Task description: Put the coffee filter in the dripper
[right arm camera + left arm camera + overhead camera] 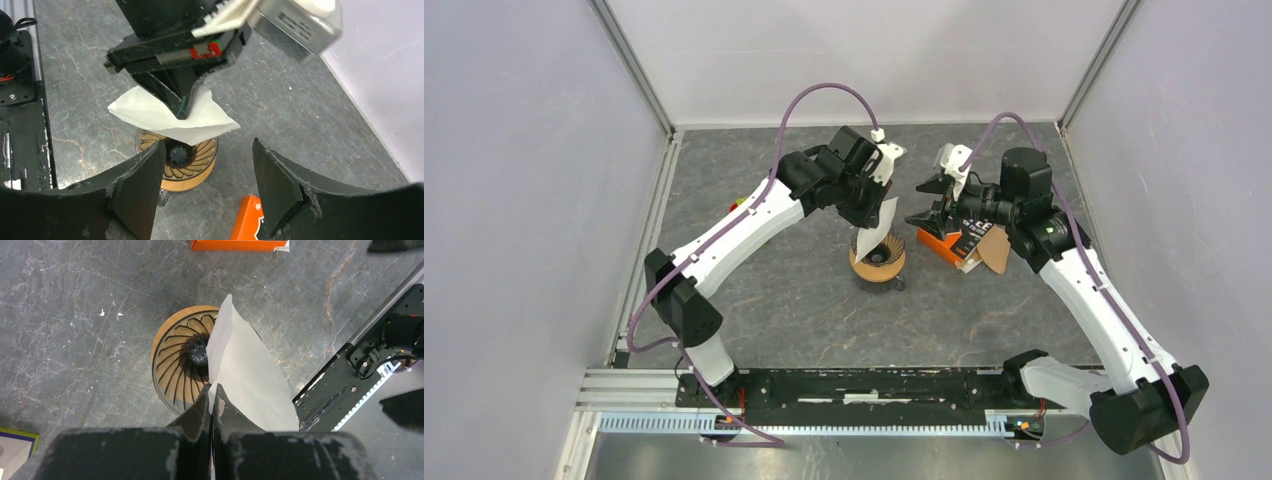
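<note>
The coffee filter [877,228] is a flat-folded white paper cone hanging from my left gripper [884,204], which is shut on its upper edge. Its lower tip hangs just over the dripper [878,257], a dark ribbed funnel on a tan round base standing mid-table. In the left wrist view the filter [247,375] covers the right part of the dripper [180,365], below the shut gripper [212,392]. In the right wrist view the filter [170,116] hangs above the dripper [192,156]. My right gripper [921,203] is open and empty, to the right of the dripper, pointing at it [207,142].
An orange box [944,244] lies right of the dripper under my right wrist, with a tan cardboard piece [996,250] beside it; the box also shows in the left wrist view [235,244] and the right wrist view [247,220]. A black rail [864,385] runs along the near edge.
</note>
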Motion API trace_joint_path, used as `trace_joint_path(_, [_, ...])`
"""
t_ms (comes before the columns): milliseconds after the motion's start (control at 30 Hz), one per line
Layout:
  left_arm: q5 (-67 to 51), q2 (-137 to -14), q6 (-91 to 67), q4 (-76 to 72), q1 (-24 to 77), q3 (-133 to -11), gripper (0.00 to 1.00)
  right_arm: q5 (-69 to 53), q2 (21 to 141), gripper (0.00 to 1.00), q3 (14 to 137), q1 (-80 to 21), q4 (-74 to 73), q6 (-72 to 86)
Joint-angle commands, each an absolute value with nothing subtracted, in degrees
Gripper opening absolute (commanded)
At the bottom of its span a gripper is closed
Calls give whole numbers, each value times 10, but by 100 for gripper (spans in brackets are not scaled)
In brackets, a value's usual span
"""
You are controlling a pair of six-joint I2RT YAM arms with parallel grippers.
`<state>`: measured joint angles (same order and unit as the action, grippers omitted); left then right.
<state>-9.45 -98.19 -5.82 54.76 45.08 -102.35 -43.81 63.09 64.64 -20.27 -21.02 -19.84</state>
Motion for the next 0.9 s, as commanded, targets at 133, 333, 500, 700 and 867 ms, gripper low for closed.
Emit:
trace_joint_path(133, [-101,-1004,-41,555,453,-1044,2,-443,642,69,631,-253,-152,-228])
trace_joint_path(333, [-100,-1015,-46,555,453,-1047,2,-425,652,66,609,-284,-131,-231])
trace_joint_path(500, [-98,-1020,-51,552,453,-1050,2,-413,654,59,573,-291,-110,-218])
trace_joint_path(700, [-98,-1023,-54,550,453,-1052,2,-400,664,53,569,-293,-95,-195])
trace_joint_path(867, [-99,-1024,-52,550,453,-1052,2,-409,669,51,586,-294,-99,-185])
